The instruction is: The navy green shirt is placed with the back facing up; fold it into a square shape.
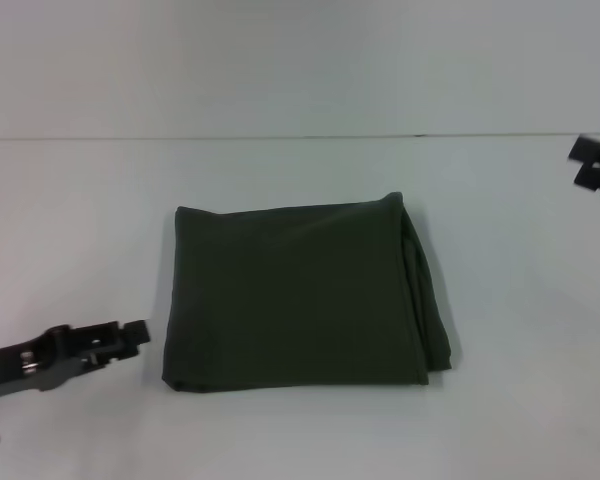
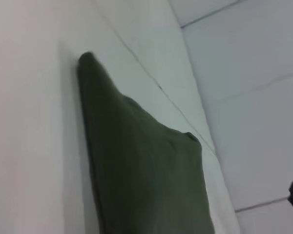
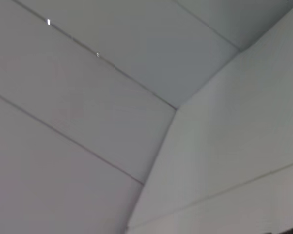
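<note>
Navy green shirt folded square on desk, looking finished. Left gripper beside it, right gripper well apart; finger states impossible to tell.

folded navy green shirt on white table
</note>
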Tool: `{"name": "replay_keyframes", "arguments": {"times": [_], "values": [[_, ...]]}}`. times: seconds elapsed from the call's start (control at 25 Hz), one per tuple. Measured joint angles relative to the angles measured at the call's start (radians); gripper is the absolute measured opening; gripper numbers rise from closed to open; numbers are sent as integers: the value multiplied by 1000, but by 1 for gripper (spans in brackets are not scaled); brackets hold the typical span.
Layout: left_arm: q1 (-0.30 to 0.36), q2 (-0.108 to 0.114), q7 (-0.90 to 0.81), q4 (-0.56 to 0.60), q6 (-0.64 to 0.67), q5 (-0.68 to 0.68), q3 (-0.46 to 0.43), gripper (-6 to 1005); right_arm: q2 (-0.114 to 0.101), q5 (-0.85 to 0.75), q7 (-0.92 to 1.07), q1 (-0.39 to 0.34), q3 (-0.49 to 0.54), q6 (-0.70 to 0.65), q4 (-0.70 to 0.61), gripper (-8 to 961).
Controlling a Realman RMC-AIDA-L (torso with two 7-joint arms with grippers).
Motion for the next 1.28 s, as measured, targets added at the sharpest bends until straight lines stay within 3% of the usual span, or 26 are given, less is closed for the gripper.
{"name": "replay_keyframes", "arguments": {"times": [0.16,0.28,0.44,0.56,0.68,0.88,1.12,1.28], "values": [[13,-2,171,60,35,5,-20,408,2,-73,-122,13,-29,-5,-58,791],[-31,3,353,65,44,13,-17,474,22,-128,-256,24,-85,2,-157,791],[-104,-7,534,110,33,71,9,561,75,-210,-427,60,-189,2,-247,791],[-150,-30,587,154,34,103,12,677,124,-297,-442,99,-258,13,-272,791],[-193,-38,585,170,42,136,48,794,156,-344,-454,117,-296,16,-269,790],[-235,-39,562,168,27,185,100,923,159,-309,-469,108,-343,8,-243,790],[-243,-46,556,186,30,189,97,923,158,-301,-473,105,-340,6,-243,791],[-246,-64,553,198,23,187,96,923,159,-301,-474,112,-345,15,-243,791]]}}
